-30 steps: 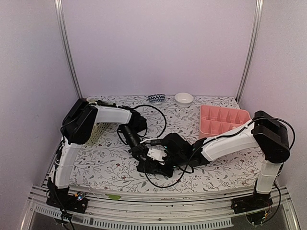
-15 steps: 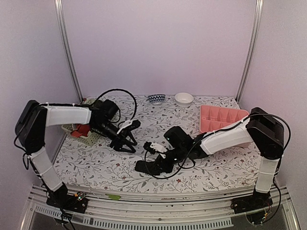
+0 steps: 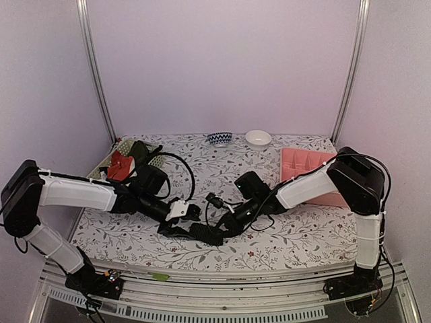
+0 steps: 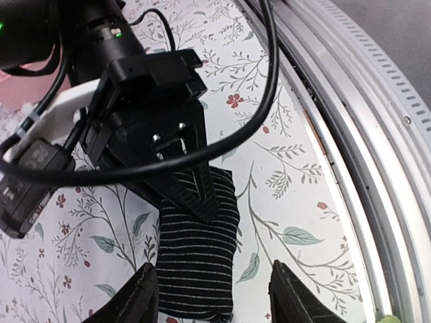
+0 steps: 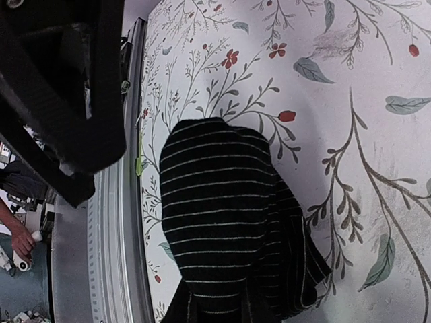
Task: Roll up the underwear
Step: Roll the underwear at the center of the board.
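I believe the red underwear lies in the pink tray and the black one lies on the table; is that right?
Not quite: the place of the red underwear is wrong. It lies in the green basket at the back left, as the top view shows. The black one does lie on the table.

Left end effector point(image 4: 217, 304) spread, right point(image 4: 201, 200) pinched.

The underwear point(image 5: 229, 202) is black with thin pale stripes (looks ribbed up close), tablecloth point(image 3: 296, 232) is white with grey-green leafy sprigs and tiny red flowers, tray point(image 3: 306, 161) is pink, second pair point(image 3: 120, 165) is red-orange.
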### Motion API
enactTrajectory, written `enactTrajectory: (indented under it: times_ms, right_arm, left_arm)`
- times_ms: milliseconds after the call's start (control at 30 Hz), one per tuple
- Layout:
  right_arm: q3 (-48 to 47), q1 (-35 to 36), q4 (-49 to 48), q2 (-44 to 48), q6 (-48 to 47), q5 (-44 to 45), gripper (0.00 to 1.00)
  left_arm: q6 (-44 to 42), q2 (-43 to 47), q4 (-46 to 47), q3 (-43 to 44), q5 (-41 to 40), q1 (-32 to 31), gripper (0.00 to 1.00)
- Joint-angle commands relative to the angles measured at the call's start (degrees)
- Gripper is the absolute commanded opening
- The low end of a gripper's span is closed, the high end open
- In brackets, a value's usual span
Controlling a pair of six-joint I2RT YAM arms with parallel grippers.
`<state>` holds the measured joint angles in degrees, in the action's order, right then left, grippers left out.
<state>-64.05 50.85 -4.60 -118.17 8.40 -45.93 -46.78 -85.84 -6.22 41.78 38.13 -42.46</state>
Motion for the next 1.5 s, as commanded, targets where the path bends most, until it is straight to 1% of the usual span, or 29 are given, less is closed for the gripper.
enactTrajectory:
  times_ms: [0,167,333,367,433,500,533,600,700,733,867,1033,1100,1167,1267,1400,1467]
  right_arm:
    - [0.72,0.33,6.86,-3.99,1.12,-0.07,0.0]
    - [-0.26,0.29,7.32,-4.15,0.7,0.6,0.0]
    - [-0.42,0.26,7.61,-3.73,0.24,1.64,0.0]
    - [-0.31,0.24,7.53,-3.45,0.02,1.97,0.0]
    - [-0.14,0.22,7.42,-2.64,-0.5,2.92,0.0]
    - [0.12,0.18,7.41,-1.54,-0.91,4.17,0.0]
    - [0.15,0.08,7.37,-1.09,-1.04,4.79,0.02]
    - [0.58,-0.15,6.82,0.28,-1.18,6.14,0.09]
    - [2.54,-0.45,5.24,3.4,-1.26,10.2,0.17]
    - [3.62,-0.59,4.33,5.01,-1.36,11.82,0.24]
    - [11.26,-0.92,-0.6,13.09,-0.56,17.77,0.38]
    - [19.06,-0.59,-2.2,23.36,-0.46,24.64,0.43]
    - [20.97,0.45,-2.37,26.96,-1.03,28.43,0.43]
    - [22.03,2.63,-2.14,29.5,-2.17,32.26,0.47]
    - [21.06,5.43,0.37,30.65,-4.51,36.11,0.54]
    - [15.6,8.51,5.13,27.57,-7.56,39.63,0.56]
    - [11.73,10.09,7.14,25.11,-11.17,41.49,0.57]
  left_arm:
    - [-2.92,-1.5,5.35,-0.43,-4.0,-2.54,0.57]
    - [-1.42,-6.8,5.03,2.3,-8.39,-4.09,0.56]
    - [-1.32,-10.3,3.21,4.68,-10.83,-4.64,0.5]
    - [-1.36,-10.91,2.7,5.22,-11.23,-4.9,0.47]
    - [-1.62,-12.44,-0.45,7.25,-11.92,-5.26,0.37]
    - [-1.96,-13.4,-2.87,8.62,-12.47,-5.44,0.28]
    - [-2.18,-13.6,-3.64,8.94,-12.86,-5.38,0.23]
    - [-2.97,-13.69,-5.5,9.38,-13.2,-5.4,0.14]
    - [-3.72,-14.01,-8.64,9.99,-13.29,-5.38,0.05]
    - [-3.86,-14.38,-9.94,10.25,-13.17,-5.41,0.03]
    - [-4.25,-16.37,-14.73,11.59,-12.32,-5.08,0.0]
    - [-3.77,-20.41,-21.68,16.62,-7.27,-3.07,0.0]
    - [-3.52,-22.69,-25.11,19.46,-5.64,-2.29,0.0]
    - [-3.47,-25.43,-28.12,22.42,-4.22,-1.58,0.0]
    - [-3.53,-30.22,-32.38,26.77,-2.29,-0.55,0.0]
    - [-4.13,-34.76,-38.09,32.12,0.64,0.3,0.0]
    - [-4.56,-36.36,-40.2,34.15,1.9,0.6,0.0]
